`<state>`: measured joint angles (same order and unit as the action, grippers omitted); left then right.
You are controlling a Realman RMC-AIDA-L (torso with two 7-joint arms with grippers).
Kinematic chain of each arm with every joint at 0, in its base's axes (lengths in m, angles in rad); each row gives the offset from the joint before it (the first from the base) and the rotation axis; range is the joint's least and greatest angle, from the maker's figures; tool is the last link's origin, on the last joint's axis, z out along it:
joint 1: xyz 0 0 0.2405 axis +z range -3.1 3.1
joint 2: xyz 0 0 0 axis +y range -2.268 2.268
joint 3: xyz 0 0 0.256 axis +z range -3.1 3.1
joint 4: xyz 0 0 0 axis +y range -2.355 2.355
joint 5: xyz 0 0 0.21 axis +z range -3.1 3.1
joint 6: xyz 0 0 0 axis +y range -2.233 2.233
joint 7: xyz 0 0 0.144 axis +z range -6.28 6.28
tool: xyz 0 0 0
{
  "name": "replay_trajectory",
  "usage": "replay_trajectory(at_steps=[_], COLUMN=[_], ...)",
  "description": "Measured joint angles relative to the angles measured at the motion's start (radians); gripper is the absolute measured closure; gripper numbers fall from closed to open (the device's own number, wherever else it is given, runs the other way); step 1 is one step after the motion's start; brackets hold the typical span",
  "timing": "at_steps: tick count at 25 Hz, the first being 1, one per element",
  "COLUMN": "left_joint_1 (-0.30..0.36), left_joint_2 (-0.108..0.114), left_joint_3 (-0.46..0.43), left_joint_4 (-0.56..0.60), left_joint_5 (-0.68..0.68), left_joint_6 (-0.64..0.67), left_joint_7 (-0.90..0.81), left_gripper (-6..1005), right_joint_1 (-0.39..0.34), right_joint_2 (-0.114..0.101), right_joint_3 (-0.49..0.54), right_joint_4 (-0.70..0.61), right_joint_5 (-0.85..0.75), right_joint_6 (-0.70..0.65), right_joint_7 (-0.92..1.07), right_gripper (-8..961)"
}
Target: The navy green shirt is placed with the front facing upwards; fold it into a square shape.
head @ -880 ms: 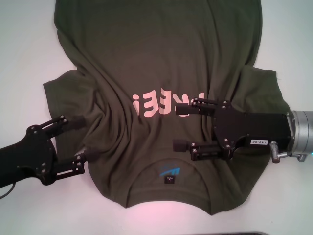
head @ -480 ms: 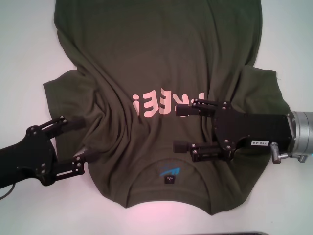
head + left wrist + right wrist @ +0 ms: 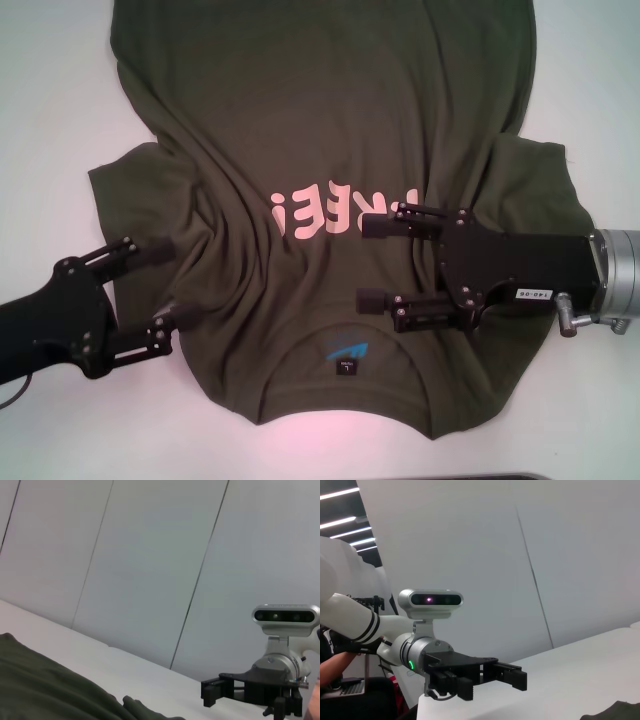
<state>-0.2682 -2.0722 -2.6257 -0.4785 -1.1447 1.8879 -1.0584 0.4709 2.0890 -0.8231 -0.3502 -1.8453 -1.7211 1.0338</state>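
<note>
- Surface: white table [image 3: 60, 100], pale panelled wall [image 3: 150, 555] behind it
- Navy green shirt [image 3: 330, 120]: dark olive, spread front-up and creased across the table, pink block letters on the chest, ribbed collar with blue label nearest the robot
- Right gripper [image 3: 372, 262]: fingers spread wide, above the chest just beside the letters, collar label to its near side
- Left gripper [image 3: 164, 286]: released, fingers apart at the sleeve edge, shirt body beyond its tips
</note>
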Motion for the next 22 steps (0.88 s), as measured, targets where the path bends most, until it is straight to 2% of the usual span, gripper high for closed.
replay_trajectory(at_steps=[4,7,10,13,15,16,18,22], left_joint_1=[-0.03,-0.068,-0.114,-0.143,-0.148,-0.163,-0.17,-0.181], left_joint_2=[0.0,0.001,0.017,0.042,0.047,0.069,0.079,0.089], left_joint_3=[-0.04,-0.049,-0.041,-0.037,-0.035,-0.033,-0.033,-0.031], left_joint_4=[-0.02,-0.096,-0.156,-0.161,-0.162,-0.163,-0.163,-0.169], left_joint_5=[-0.002,0.0,0.006,0.016,0.023,0.053,0.072,0.112], left_joint_6=[0.019,0.016,-0.026,-0.11,-0.129,-0.184,-0.204,-0.221], left_joint_7=[-0.213,-0.543,-0.876,-1.112,-1.15,-1.281,-1.35,-1.433], left_gripper=[172,172,172,171,171,171,171,173], right_joint_1=[0.0,0.0,0.0,0.0,0.0,0.0,0.0,0.0], right_joint_2=[0.0,0.0,-0.001,-0.001,0.0,0.0,0.0,-0.001], right_joint_3=[-0.001,-0.001,-0.001,-0.001,-0.001,-0.001,0.0,0.002], right_joint_4=[0.0,0.0,0.0,-0.004,-0.007,-0.008,-0.008,-0.009], right_joint_5=[0.0,-0.001,-0.001,-0.002,-0.002,-0.002,-0.002,-0.002], right_joint_6=[0.0,-0.002,-0.003,-0.003,-0.003,-0.004,-0.009,-0.014], right_joint_7=[0.0,0.002,0.008,0.033,0.045,0.047,0.049,0.049], right_gripper=[65,65,65,65,65,65,65,64])
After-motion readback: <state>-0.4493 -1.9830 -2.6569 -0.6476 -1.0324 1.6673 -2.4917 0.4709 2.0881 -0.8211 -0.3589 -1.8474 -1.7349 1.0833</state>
